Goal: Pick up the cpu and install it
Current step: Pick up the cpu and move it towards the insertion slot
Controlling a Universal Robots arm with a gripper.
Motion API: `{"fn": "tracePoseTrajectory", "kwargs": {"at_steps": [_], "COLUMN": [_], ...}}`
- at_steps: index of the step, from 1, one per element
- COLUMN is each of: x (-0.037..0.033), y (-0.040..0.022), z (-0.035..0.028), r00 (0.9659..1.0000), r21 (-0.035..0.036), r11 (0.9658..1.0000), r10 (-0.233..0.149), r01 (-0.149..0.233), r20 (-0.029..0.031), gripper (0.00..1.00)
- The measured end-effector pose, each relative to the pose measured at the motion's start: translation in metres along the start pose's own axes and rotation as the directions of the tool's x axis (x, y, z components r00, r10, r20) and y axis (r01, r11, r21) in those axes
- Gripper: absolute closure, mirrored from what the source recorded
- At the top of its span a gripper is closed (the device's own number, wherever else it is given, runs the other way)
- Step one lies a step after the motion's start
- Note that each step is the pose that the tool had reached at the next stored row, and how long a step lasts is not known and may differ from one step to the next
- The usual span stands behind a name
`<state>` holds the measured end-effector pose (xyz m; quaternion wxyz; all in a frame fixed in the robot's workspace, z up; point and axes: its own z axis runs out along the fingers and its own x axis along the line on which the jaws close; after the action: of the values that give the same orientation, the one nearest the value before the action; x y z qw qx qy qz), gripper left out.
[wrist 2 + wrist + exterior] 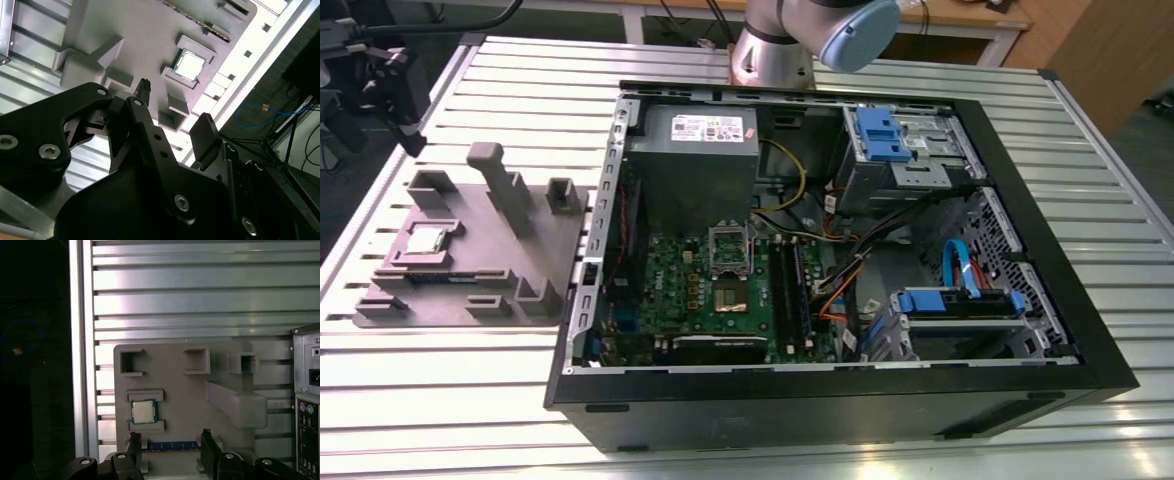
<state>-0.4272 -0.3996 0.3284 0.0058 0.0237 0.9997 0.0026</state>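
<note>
The cpu (427,240) is a small silvery square with a thin green rim, lying flat in a recess of the grey holder plate (480,270) at the exterior view's left. Both wrist views look down on the cpu (143,411) (190,65) from above. My gripper (170,440) (175,107) hangs over the holder plate, well above it and a little off to the side of the cpu. It is open, its two black fingers (134,441) are apart, and nothing is between them. The metal-framed socket (728,247) sits on the green board inside the open computer case.
The black computer case (1067,330) lies open beside the plate, with a grey power supply (691,165), blue drive brackets (881,135) and loose cables. The holder plate has upright posts (500,185) and a blue memory stick (170,445). Everything rests on a ribbed metal table (440,390).
</note>
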Motion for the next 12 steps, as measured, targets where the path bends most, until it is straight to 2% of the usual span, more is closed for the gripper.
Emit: {"fn": "tracePoseTrajectory", "kwargs": {"at_steps": [12], "x": [0.0004], "y": [0.0000], "z": [0.0069], "r00": [1.0000], "r21": [0.0001], "r11": [1.0000], "r10": [0.000], "r01": [0.000], "r20": [-0.0002], "gripper": [0.41]}}
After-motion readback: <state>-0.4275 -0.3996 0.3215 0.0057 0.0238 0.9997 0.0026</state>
